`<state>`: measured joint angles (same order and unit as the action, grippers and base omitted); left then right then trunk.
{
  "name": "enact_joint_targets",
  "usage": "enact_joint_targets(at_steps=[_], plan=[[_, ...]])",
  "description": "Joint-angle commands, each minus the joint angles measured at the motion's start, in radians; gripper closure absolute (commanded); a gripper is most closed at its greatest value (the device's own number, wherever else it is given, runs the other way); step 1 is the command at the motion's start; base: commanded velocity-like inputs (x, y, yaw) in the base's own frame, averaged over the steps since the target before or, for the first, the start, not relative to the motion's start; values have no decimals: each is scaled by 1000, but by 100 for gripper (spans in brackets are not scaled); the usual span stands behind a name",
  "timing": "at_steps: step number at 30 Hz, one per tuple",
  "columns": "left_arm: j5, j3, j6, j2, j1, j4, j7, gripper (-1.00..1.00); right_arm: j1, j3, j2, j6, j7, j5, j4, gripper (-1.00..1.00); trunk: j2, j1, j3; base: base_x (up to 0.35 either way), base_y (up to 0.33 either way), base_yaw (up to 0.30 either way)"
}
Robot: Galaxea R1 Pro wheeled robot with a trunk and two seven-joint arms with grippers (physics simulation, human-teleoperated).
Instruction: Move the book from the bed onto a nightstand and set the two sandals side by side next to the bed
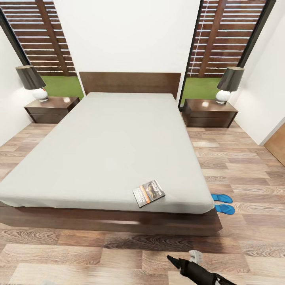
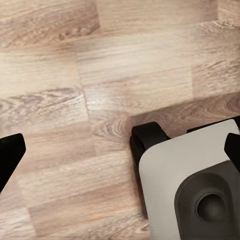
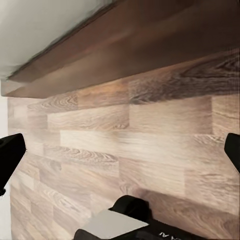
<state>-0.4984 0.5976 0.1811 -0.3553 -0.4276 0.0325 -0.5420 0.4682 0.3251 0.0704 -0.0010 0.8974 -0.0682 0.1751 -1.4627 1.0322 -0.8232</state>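
Bedroom floor (image 1: 245, 166): brown wood planks are running around the bed on every visible side and are showing under both wrist cameras.
Bed (image 1: 107, 146): it is standing centred against the far white wall; a plain grey mattress is lying on a dark brown frame, with the headboard (image 1: 130, 82) rising behind it.
Windows (image 1: 213, 35): two tall dark-framed panes are flanking the headboard, with slatted wood and grass showing beyond.
Nightstands: one (image 1: 51, 109) is sitting at the view's left of the headboard and one (image 1: 209, 113) at its right, each just beside the bed.
Lamps: one with a dark shade and white base is standing on each nightstand, (image 1: 33, 81) and (image 1: 228, 84).
Book (image 1: 149, 192): it is lying flat on the mattress near the foot edge, toward the corner at the view's right, slightly turned.
Sandals: the blue pair, (image 1: 221, 197) and (image 1: 225, 208), is lying on the floor next to the bed's foot corner, side by side, partly hidden by the mattress edge.
Right gripper (image 3: 120, 155): it is hanging over the floor near the bed frame (image 3: 125, 45), fingers spread wide, grasping nothing.
Left gripper (image 2: 120, 150): it is hanging over the floor beside the robot's base (image 2: 190, 185), fingers spread wide, grasping nothing.
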Motion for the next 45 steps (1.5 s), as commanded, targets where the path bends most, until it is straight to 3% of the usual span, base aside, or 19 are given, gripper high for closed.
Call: enact_joint_targets(at_steps=[1, 6, 9, 18, 22, 26, 36, 45], plan=[[-8, 8, 4, 0, 0, -3, -3, -100, 1, -4, -6, 41, 3, -7, 42, -100, 0, 0, -1, 0, 0, 0], [-8, 8, 6, 11, -1, -6, -3, -100, 1, -5, -39, 264, 2, -12, 275, -100, 0, 0, -1, 0, 0, 0], [-9, 8, 6, 20, 0, -7, -3, -100, 1, -3, -43, 318, 3, -17, 336, -100, 0, 0, -1, 0, 0, 0], [-12, 8, 6, 44, -1, -8, -3, -100, 1, 2, -41, 338, 3, -31, 389, -100, 0, 0, -1, 0, 0, 0], [-12, 7, 6, 54, -1, -8, -3, -100, 1, 2, -37, 339, 2, -136, 404, -100, 0, 0, -1, 0, 0, 0], [-12, 7, 6, 57, -1, -8, -4, -100, 1, 2, -37, 344, 1, -187, 445, -100, 0, 0, -1, 0, 0, 0], [-12, 7, 6, 67, 0, -8, -9, -100, 1, 2, -39, 384, -4, -202, 511, -100, 0, 0, -1, 0, 0, 0], [-12, 7, 6, 98, -1, -8, -10, -100, 1, 2, -43, 372, -20, -198, 512, -100, 0, 0, -1, 0, 0, 0]])
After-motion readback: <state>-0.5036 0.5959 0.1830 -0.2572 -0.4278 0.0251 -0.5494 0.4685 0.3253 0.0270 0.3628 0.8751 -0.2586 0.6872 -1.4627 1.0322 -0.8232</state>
